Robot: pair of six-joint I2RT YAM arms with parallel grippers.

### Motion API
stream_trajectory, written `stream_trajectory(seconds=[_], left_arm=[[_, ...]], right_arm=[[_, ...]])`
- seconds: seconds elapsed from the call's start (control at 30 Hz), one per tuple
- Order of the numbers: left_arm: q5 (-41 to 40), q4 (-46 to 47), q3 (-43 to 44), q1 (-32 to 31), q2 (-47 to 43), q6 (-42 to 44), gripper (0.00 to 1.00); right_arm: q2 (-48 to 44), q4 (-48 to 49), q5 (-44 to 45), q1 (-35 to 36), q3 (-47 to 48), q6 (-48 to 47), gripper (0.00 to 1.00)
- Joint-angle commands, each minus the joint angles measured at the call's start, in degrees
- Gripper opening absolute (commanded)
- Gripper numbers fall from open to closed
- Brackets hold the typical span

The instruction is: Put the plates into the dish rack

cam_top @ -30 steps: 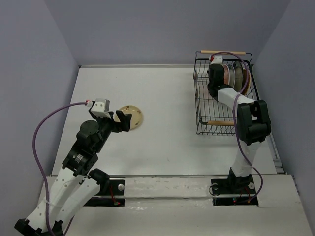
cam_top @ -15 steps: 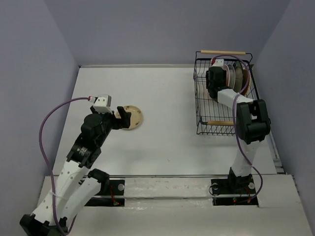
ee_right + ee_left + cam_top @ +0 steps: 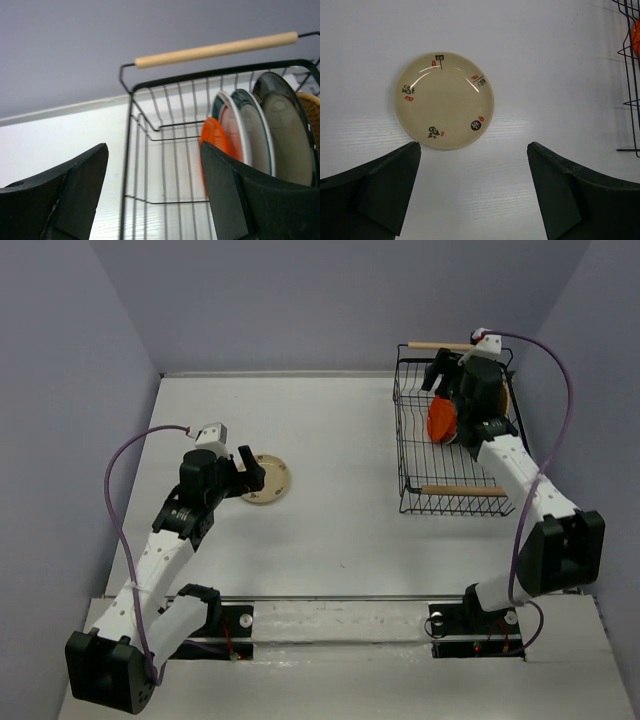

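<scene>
Lavender walls box your white bench [image 3: 340, 530]. Your left claw [image 3: 472, 150] hangs spread near the small beige plate [image 3: 444, 101], which lies flat. Your right claw [image 3: 152, 150], spread and empty, faces the dish rack [image 3: 131, 150]. Its wrist view shows the orange-red plate [image 3: 214, 142] upright among others, also visible from above.

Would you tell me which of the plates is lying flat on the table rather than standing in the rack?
The small beige plate with dark and red marks, flat before the left hand; the others stand on edge in the dish rack.
</scene>
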Motion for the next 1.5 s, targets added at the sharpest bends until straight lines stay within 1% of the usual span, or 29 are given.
stream_trajectory(seconds=[0.0,0.07,0.13,0.17,0.2,0.23,0.27,0.3,0.37,0.4,0.47,0.6,0.7,0.77,0.83,0.87,0.9,0.93,1.0,1.1,1.13,1.17,1.2,1.23,1.37,1.47], left_arm=[[5.4,3.2,0.8,2.5,1.5,-5.4,0.99],[5.6,4.1,-0.7,3.1,1.7,-7.6,0.99],[4.1,5.5,-2.1,3.2,1.1,-12.2,0.99],[3.5,6.8,-3.4,3.2,0.7,-14.6,0.99],[2.6,10.9,-7.3,3.2,0.3,-17.1,0.99],[2.1,13.2,-9.8,3.2,-0.6,-23.0,0.99],[0.5,15.7,-14.3,3.2,-0.8,-25.5,0.99],[-0.9,19.2,-16.0,3.2,-0.5,-29.3,0.99],[-5.0,21.5,-18.9,3.2,0.4,-31.0,0.99],[-8.8,22.7,-20.6,3.2,0.9,-31.6,0.98],[-13.0,24.0,-22.1,3.2,2.9,-32.2,0.96],[-17.8,27.2,-22.8,3.2,7.7,-33.3,0.89],[-19.1,30.2,-21.4,3.2,15.3,-33.7,0.87],[-20.3,32.5,-20.3,3.2,18.4,-33.9,0.84],[-20.7,33.7,-19.3,3.3,22.8,-34.1,0.78],[-20.7,34.8,-18.4,3.3,24.1,-34.1,0.70],[-20.7,35.2,-18.0,3.4,25.4,-34.3,0.56],[-20.9,35.7,-17.6,3.4,27.2,-34.4,0.51],[-21.4,37.0,-16.7,3.6,28.4,-34.6,0.48],[-21.3,38.3,-15.5,4.0,30.1,-34.6,0.36],[-21.2,38.6,-15.4,4.0,30.9,-34.2,0.28],[-21.2,39.3,-15.1,4.2,31.2,-34.1,0.22],[-21.1,39.7,-15.2,4.5,31.4,-34.1,0.10],[-21.0,40.3,-15.4,4.7,31.7,-34.0,0.05],[-18.5,45.4,-17.8,6.2,30.7,-33.7,0.05],[-15.6,48.7,-20.5,6.2,25.8,-32.9,0.06]], right_arm=[[-8.3,2.0,-12.4,1.8,-4.7,7.5,0.80],[-12.1,3.0,-16.3,2.4,-7.7,10.1,0.80],[-14.4,4.9,-20.4,2.9,-10.0,12.2,0.80],[-15.4,5.6,-21.1,3.5,-11.2,13.1,0.80],[-16.9,7.1,-21.9,3.5,-13.4,13.7,0.80],[-17.6,7.6,-23.0,3.5,-14.3,14.5,0.80],[-17.9,7.7,-23.4,4.1,-14.8,15.2,0.80],[-18.4,7.8,-23.9,4.1,-15.9,15.8,0.80],[-18.8,8.0,-26.4,4.7,-16.9,17.9,0.80],[-19.2,8.8,-27.4,4.7,-18.3,18.4,0.80],[-20.1,9.7,-28.8,7.0,-19.7,18.9,0.79],[-20.5,9.8,-29.6,9.2,-20.2,19.1,0.79],[-19.7,9.7,-30.9,11.1,-19.7,18.9,0.79],[-19.2,9.7,-31.0,11.9,-19.3,18.9,0.78],[-18.7,9.7,-31.0,12.6,-19.1,18.8,0.78],[-18.5,9.6,-31.0,13.3,-18.8,18.7,0.77],[-18.4,9.7,-30.9,13.3,-18.7,18.6,0.77],[-18.3,9.6,-30.7,13.9,-18.7,18.5,0.77],[-18.0,9.7,-30.4,14.6,-18.6,18.5,0.77],[-17.6,9.7,-30.3,15.2,-18.4,18.4,0.77],[-17.3,9.6,-30.2,15.2,-18.3,18.3,0.77],[-17.2,9.6,-30.2,15.8,-18.2,18.2,0.77],[-17.1,9.5,-30.3,16.5,-18.0,18.2,0.77],[-16.8,9.5,-30.5,16.5,-17.7,18.1,0.76],[-12.3,6.7,-34.2,20.6,-13.7,15.6,0.76],[-9.1,3.4,-35.8,23.8,-10.6,13.1,0.77]])
